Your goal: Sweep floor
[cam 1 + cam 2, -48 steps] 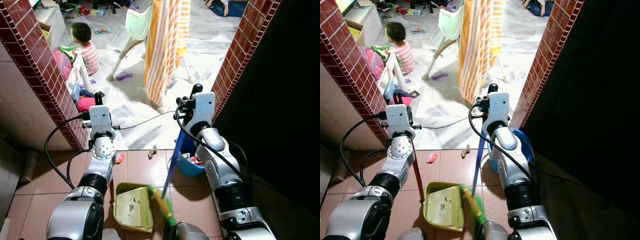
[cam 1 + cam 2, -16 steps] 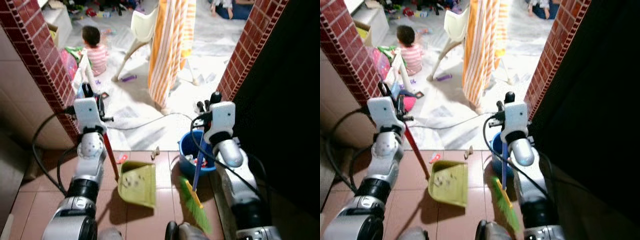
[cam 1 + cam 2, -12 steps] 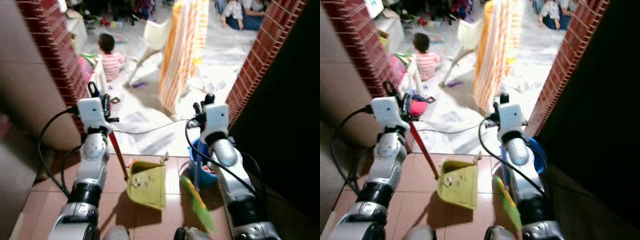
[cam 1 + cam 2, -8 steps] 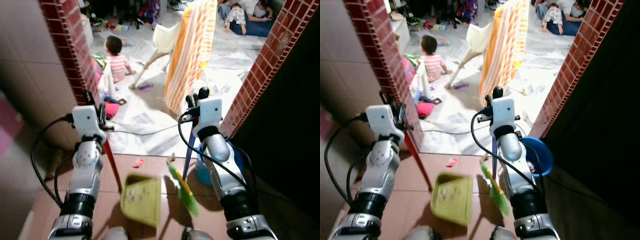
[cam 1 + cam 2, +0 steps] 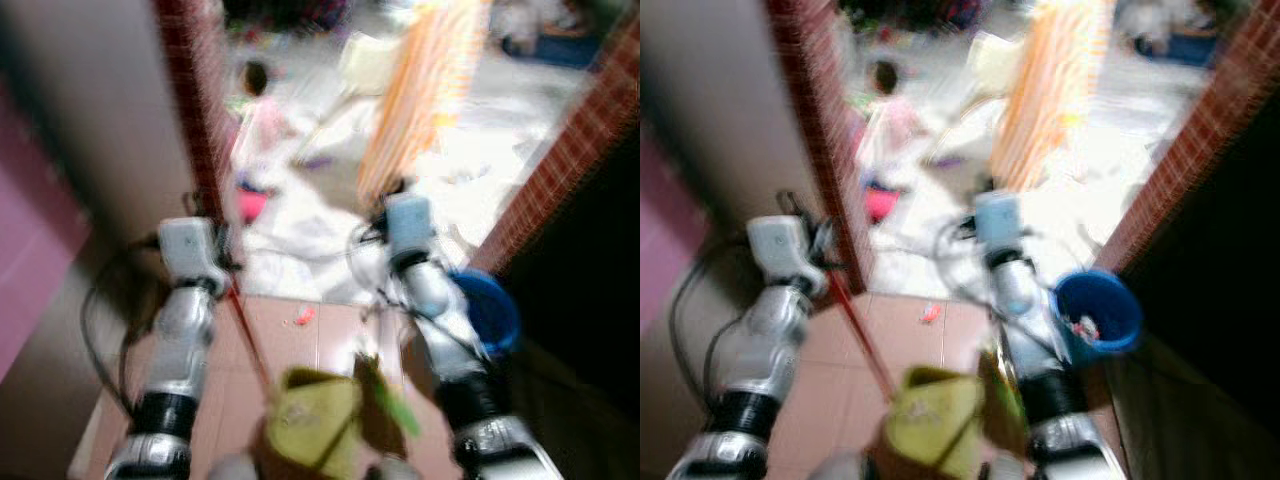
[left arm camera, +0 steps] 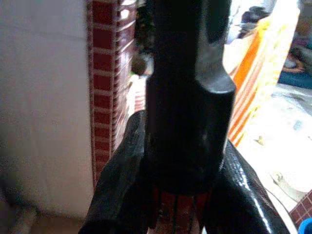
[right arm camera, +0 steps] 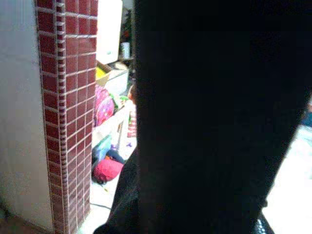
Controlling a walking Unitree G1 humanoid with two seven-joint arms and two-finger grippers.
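Blur smears both head views | left gripper [image 6: 183,161] clamps red dustpan handle [image 5: 245,330] | yellow-green plastic dustpan [image 5: 318,420] bottom centre | right gripper [image 7: 214,122] grip unreadable, view blocked black

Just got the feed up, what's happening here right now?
The robot stands on a tiled floor at a brick doorway, mid-sweep, and the head views are blurred. The left gripper holds the red handle of the yellow-green dustpan. The right gripper is raised over the green broom head beside the pan. A small red scrap lies ahead, a blue bucket to the right, and a child sits beyond the doorway.
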